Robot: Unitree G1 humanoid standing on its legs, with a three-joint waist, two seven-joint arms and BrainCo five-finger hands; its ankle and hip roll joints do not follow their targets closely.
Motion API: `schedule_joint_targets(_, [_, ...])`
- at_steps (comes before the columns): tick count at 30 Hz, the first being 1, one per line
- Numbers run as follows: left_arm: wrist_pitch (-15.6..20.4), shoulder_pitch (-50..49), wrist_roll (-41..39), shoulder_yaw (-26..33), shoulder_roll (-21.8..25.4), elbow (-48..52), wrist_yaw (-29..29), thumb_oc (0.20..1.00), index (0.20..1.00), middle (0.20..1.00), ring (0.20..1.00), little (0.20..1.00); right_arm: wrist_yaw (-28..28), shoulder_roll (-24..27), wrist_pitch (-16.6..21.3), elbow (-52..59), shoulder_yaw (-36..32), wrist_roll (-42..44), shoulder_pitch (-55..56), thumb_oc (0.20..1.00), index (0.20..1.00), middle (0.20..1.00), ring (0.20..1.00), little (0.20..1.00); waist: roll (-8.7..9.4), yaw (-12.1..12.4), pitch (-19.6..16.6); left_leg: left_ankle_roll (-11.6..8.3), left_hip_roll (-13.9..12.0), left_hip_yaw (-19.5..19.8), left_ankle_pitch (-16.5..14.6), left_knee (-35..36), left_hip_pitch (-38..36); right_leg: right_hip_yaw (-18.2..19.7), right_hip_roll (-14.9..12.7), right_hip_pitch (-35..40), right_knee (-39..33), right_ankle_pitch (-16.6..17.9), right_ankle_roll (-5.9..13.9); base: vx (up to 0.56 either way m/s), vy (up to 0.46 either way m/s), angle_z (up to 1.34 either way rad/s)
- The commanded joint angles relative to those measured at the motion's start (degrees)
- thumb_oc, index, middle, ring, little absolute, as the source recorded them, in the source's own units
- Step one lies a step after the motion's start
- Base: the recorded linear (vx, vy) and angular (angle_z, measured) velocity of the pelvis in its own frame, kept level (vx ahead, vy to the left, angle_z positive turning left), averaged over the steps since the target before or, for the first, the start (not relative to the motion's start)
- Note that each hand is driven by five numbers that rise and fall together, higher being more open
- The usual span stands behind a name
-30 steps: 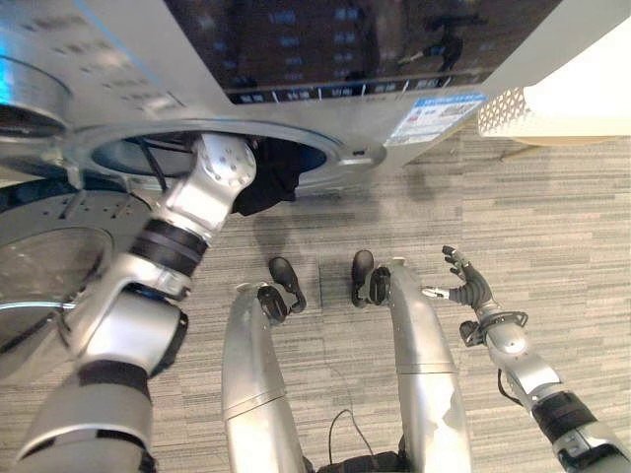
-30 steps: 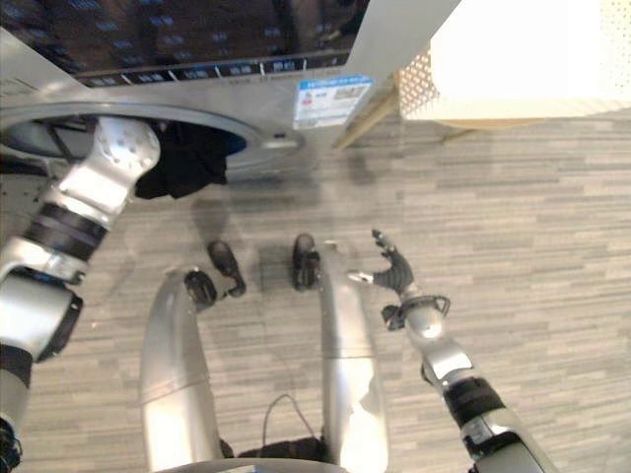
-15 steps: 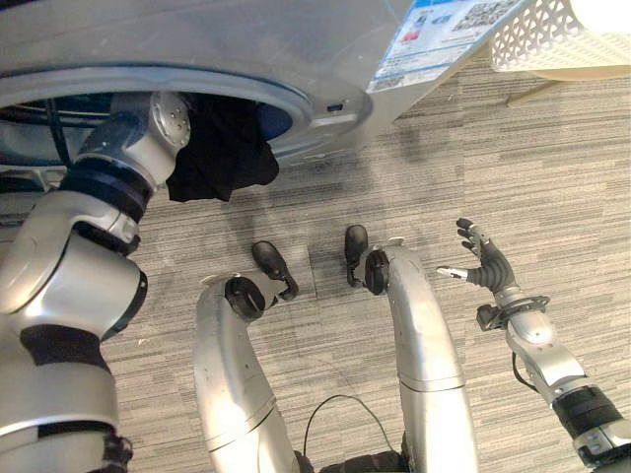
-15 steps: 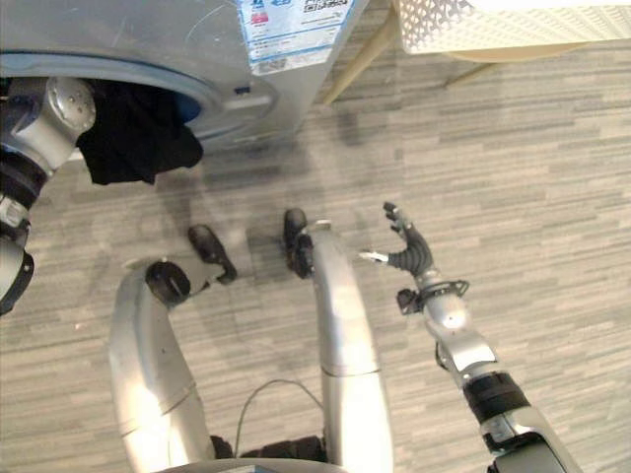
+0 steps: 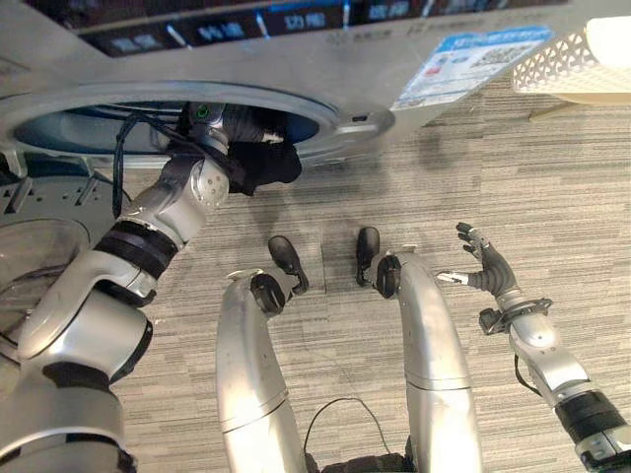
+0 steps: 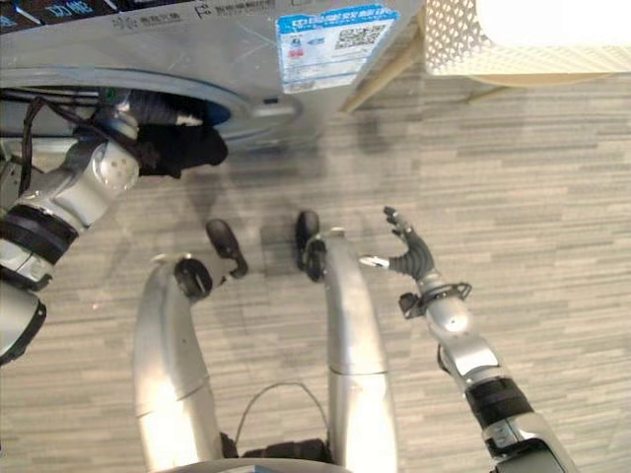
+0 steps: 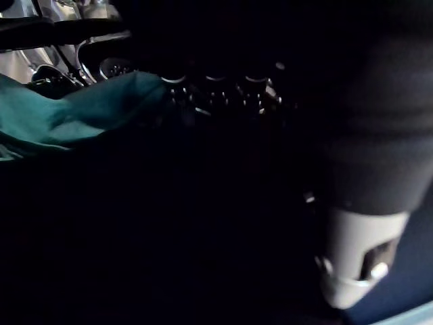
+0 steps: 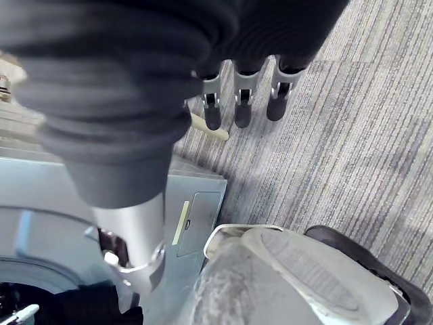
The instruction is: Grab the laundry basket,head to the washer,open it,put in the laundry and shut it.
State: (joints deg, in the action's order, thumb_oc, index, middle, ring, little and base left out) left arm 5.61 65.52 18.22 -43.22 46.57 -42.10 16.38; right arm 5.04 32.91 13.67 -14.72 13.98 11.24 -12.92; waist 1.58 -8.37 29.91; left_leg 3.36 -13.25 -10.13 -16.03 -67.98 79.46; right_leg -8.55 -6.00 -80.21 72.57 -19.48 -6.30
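My left hand is inside the washer opening w/ a dark garment bunched over it, but its fingers are spread open. In the left wrist view the fingers sit in the dark drum, a teal cloth just beside them, more dark fabric below. Part of the dark garment hangs out over the lower rim of the opening, on my side of the fingers.

Right hand is well apart from the washer, fingers spread and relaxed above the carpet floor, holding nothing. A white perforated basket stands off beyond the right fingers, beside the washer. The door hangs open at my far left.

Risks, my guess: if I pull the left arm back, the garment may drag out w/ it & fall to the floor. If the draped bit stays on the rim, the door could pinch it and not latch.
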Motion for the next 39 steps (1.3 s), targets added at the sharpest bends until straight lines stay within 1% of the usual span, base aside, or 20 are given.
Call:
schedule_joint_targets(1, [-3.4, -0.9, 11.8, -3.0, -2.7, -9.5, -0.6, 1.000, 1.000, 1.000, 1.000, 1.000, 0.5, 1.3, 1.4, 1.3, 1.5, -1.2, 1.1, 1.000, 1.000, 1.000, 1.000, 1.000, -0.87, -2.0, -7.2, 0.33, -1.1, 3.6, -1.8, -2.8, 4.1, 1.0, 1.7, -1.6, -9.6, 5.9, 6.10, 0.00, 0.000, 0.00])
schedule_joint_targets(5, [-4.6, 1.2, 16.0, -5.7, -4.2, -15.1, -2.3, 1.000, 1.000, 1.000, 1.000, 1.000, -0.1, 2.9, 1.6, 2.6, 1.8, 0.1, 0.6, 1.000, 1.000, 1.000, 1.000, 1.000, -0.44, -2.2, -6.3, 0.34, -1.4, 4.2, -1.8, -3.6, 5.0, 1.0, 1.8, -2.3, -9.2, 6.2, 6.26, 0.00, 0.008, -0.02])
schedule_joint_targets(6, [-5.0, 1.9, 19.2, -7.6, -5.2, -17.5, -4.0, 0.278, 0.278, 0.278, 0.278, 0.278, -0.8, 3.8, 1.5, 3.9, 2.0, 0.5, 0.5, 1.000, 1.000, 1.000, 1.000, 1.000, -0.11, -2.5, -5.7, 0.36, -1.8, 4.4, -1.8, -4.0, 5.4, 1.0, 2.1, -2.5, -9.2, 6.4, 6.46, 0.00, 0.025, -0.06])
schedule_joint_targets(7, [-5.0, 1.9, 20.8, -8.5, -5.5, -18.2, -5.0, 0.200, 0.200, 0.200, 0.200, 0.200, -1.1, 4.2, 1.5, 4.3, 2.0, 0.5, 0.6, 1.000, 1.000, 1.000, 1.000, 1.000, 0.00, -2.6, -5.6, 0.38, -1.9, 4.5, -1.9, -4.0, 5.5, 1.0, 2.2, -2.5, -9.2, 6.4, 6.54, 0.00, 0.017, -0.07])
schedule_joint_targets(11, [-4.8, 1.5, 21.8, -8.9, -6.1, -17.5, -5.4, 0.200, 0.200, 0.200, 0.200, 0.200, -1.3, 4.5, 1.7, 5.5, 1.7, 0.6, 1.1, 1.000, 1.000, 1.000, 1.000, 1.000, -0.03, -2.7, -5.3, 0.41, -2.0, 4.2, -2.0, -4.1, 5.3, 1.1, 2.3, -2.5, -9.2, 6.6, 6.67, 0.01, 0.022, -0.05])
schedule_joint_targets(14, [-4.5, 2.0, 20.1, -8.3, -5.3, -14.1, -3.6, 0.200, 0.200, 0.200, 0.200, 0.200, -0.7, 4.4, 2.0, 5.6, 1.6, 0.2, 0.8, 1.000, 1.000, 1.000, 1.000, 1.000, -0.31, -2.6, -5.5, 0.53, -1.9, 4.1, -2.2, -4.1, 4.9, 1.2, 2.1, -2.3, -9.1, 6.4, 6.57, 0.00, 0.010, -0.02])
schedule_joint_targets(16, [-3.4, 2.5, 13.9, -5.4, -4.6, -10.0, -1.2, 0.200, 0.200, 0.200, 0.200, 0.200, -0.1, 3.7, 2.0, 5.4, 1.6, -0.3, 1.1, 1.000, 1.000, 1.000, 1.000, 1.000, -0.67, -2.2, -6.1, 0.55, -1.5, 3.7, -2.1, -3.3, 4.2, 1.3, 1.9, -1.9, -9.3, 6.3, 6.45, 0.01, 0.019, -0.03])
schedule_joint_targets(17, [-3.5, 2.4, 13.8, -5.3, -4.4, -9.8, -1.2, 0.200, 0.200, 0.200, 0.200, 0.200, -0.1, 3.7, 2.0, 5.4, 1.7, -0.3, 1.1, 1.000, 1.000, 1.000, 1.000, 1.000, -0.66, -2.3, -6.0, 0.56, -1.5, 3.6, -2.1, -3.3, 4.1, 1.3, 1.9, -1.9, -9.3, 6.3, 6.46, 0.00, 0.000, 0.00])
schedule_joint_targets(18, [-1.7, 2.6, 7.5, -2.8, -3.3, -5.7, 0.1, 0.200, 0.200, 0.200, 0.200, 0.200, 0.3, 3.2, 1.8, 5.6, 1.5, -1.2, 1.6, 1.000, 1.000, 1.000, 1.000, 1.000, -0.93, -2.1, -6.6, 0.49, -1.1, 3.2, -2.1, -2.6, 3.6, 1.3, 1.7, -1.5, -9.7, 6.2, 6.38, 0.00, 0.000, 0.00])
schedule_joint_targets(19, [-0.7, 2.3, 4.2, -1.3, -2.9, -3.7, 0.9, 0.200, 0.200, 0.200, 0.200, 0.200, 0.4, 2.8, 1.7, 5.6, 1.2, -1.5, 2.0, 1.000, 1.000, 1.000, 1.000, 1.000, -1.03, -1.9, -6.8, 0.47, -1.0, 3.1, -2.0, -2.4, 3.3, 1.3, 1.6, -1.4, -9.9, 6.2, 6.37, 0.00, 0.010, 0.04])
schedule_joint_targets(20, [-0.7, 2.1, 4.0, -1.1, -2.7, -3.3, 0.8, 0.200, 0.200, 0.200, 0.200, 0.200, 0.4, 2.9, 1.7, 5.7, 1.3, -1.5, 2.0, 1.000, 1.000, 1.000, 1.000, 1.000, -1.05, -2.0, -6.9, 0.47, -1.0, 3.1, -2.0, -2.3, 3.3, 1.3, 1.6, -1.3, -9.9, 6.2, 6.38, 0.00, 0.014, 0.05])
schedule_joint_targets(21, [0.8, 0.3, -3.3, 3.4, -2.4, -0.5, 2.4, 0.200, 0.200, 0.200, 0.200, 0.200, 0.5, 1.4, 1.3, 5.2, 1.0, -2.2, 3.2, 1.000, 1.000, 1.000, 1.000, 1.000, -1.27, -1.5, -7.4, 0.36, -0.9, 2.7, -2.0, -1.6, 2.6, 1.3, 1.4, -0.8, -10.3, 6.2, 6.36, 0.00, 0.014, 0.06])
schedule_joint_targets(23, [1.3, -1.7, -9.3, 8.1, -2.9, 0.3, 4.4, 0.200, 0.200, 0.200, 0.200, 0.200, 0.6, 0.0, 1.0, 4.5, 1.1, -2.6, 4.0, 1.000, 1.000, 1.000, 1.000, 1.000, -1.38, -1.4, -8.1, 0.26, -1.0, 2.4, -2.0, -0.8, 1.8, 1.2, 1.3, -0.2, -11.1, 6.1, 6.34, 0.00, 0.008, 0.02])
schedule_joint_targets(24, [1.3, -1.8, -9.3, 8.2, -2.9, 0.4, 4.5, 0.200, 0.200, 0.200, 0.200, 0.200, 0.6, 0.0, 1.0, 4.4, 1.2, -2.6, 4.0, 1.000, 1.000, 1.000, 1.000, 1.000, -1.42, -1.5, -8.1, 0.26, -1.0, 2.4, -2.0, -0.7, 1.7, 1.2, 1.3, -0.1, -11.1, 6.2, 6.34, 0.00, 0.000, 0.00])
schedule_joint_targets(26, [0.7, 0.5, -10.7, 10.7, -2.9, -3.3, 8.9, 0.200, 0.200, 0.200, 0.200, 0.200, 0.8, -1.4, 1.2, 2.7, 1.3, -2.7, 4.2, 1.000, 1.000, 1.000, 1.000, 1.000, -1.34, -1.8, -9.0, 0.06, -1.0, 2.2, -1.8, 0.2, 1.3, 1.4, 1.3, 0.4, -12.0, 6.1, 6.34, 0.00, 0.013, 0.02])
schedule_joint_targets(31, [-0.3, 5.7, -10.8, 11.8, -1.6, -5.8, 15.6, 0.200, 0.200, 0.200, 0.200, 0.200, 1.1, -1.7, 2.3, 2.2, 1.3, -2.2, 4.0, 1.000, 1.000, 1.000, 1.000, 1.000, -1.20, -2.5, -10.1, -0.11, -1.1, 1.9, -1.6, 1.3, 1.1, 1.4, 1.3, 0.6, -12.8, 6.1, 6.36, 0.00, 0.000, 0.00])
schedule_joint_targets(32, [-0.1, 7.3, -13.8, 14.4, -2.6, -4.9, 19.9, 0.200, 0.200, 0.200, 0.200, 0.200, 1.4, -1.7, 2.5, 2.6, 1.5, -1.7, 3.9, 1.000, 1.000, 1.000, 1.000, 1.000, -1.05, -2.7, -10.7, -0.13, -1.0, 2.0, -1.6, 1.7, 1.2, 1.4, 1.4, 0.6, -13.3, 6.2, 6.39, 0.00, 0.000, 0.00])
schedule_joint_targets(35, [1.4, 9.7, -22.8, 19.3, -5.1, -5.8, 24.7, 0.200, 0.200, 0.200, 0.200, 0.200, 2.1, -1.5, 2.3, 2.9, 2.1, -1.2, 3.2, 1.000, 1.000, 1.000, 1.000, 1.000, -0.74, -3.1, -11.3, -0.27, -0.9, 2.1, -1.6, 2.6, 1.3, 1.5, 1.5, 0.6, -14.5, 6.6, 6.57, 0.00, 0.005, -0.01])
schedule_joint_targets(37, [2.2, 10.8, -25.4, 20.5, -5.7, -5.6, 25.5, 0.200, 0.200, 0.200, 0.200, 0.200, 2.2, -1.3, 2.1, 3.1, 2.4, -1.0, 2.8, 1.000, 1.000, 1.000, 1.000, 1.000, -0.82, -3.4, -11.5, -0.27, -0.9, 2.0, -1.5, 2.8, 1.5, 1.5, 1.6, 0.5, -14.8, 6.8, 6.62, 0.01, 0.013, -0.10])
schedule_joint_targets(39, [3.9, 13.1, -31.9, 23.3, -6.8, -4.8, 27.7, 0.200, 0.200, 0.200, 0.200, 0.200, 2.4, -0.5, 1.8, 4.3, 3.0, -1.1, 2.3, 1.000, 1.000, 1.000, 1.000, 1.000, -0.87, -3.8, -11.9, -0.34, -1.0, 1.8, -1.3, 3.4, 1.5, 1.7, 1.8, 0.4, -15.3, 6.8, 6.79, 0.03, 0.032, -0.09])
